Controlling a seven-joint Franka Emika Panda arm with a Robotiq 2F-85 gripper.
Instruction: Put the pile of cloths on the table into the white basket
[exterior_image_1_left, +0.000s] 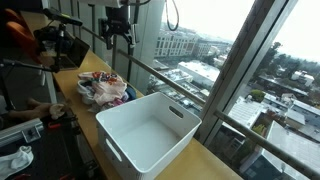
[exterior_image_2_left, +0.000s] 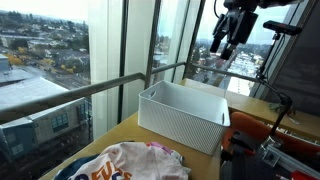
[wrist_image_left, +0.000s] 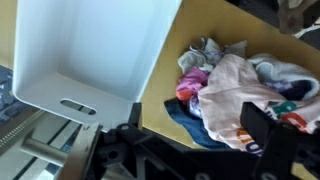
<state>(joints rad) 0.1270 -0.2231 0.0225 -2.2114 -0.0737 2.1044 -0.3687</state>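
The pile of cloths, mixed white, pink, blue and orange pieces, lies on the wooden table beside the white basket. Both show in both exterior views: in one, the pile at the near end and the basket empty behind it. My gripper hangs high above the table, open and empty; it also shows in an exterior view. In the wrist view the basket is at left, the pile at right, and my gripper's dark fingers frame the bottom.
The narrow table runs along a glass window with a metal railing. Camera gear on stands sits near one end. A tripod and orange chairs stand by the table's inner side.
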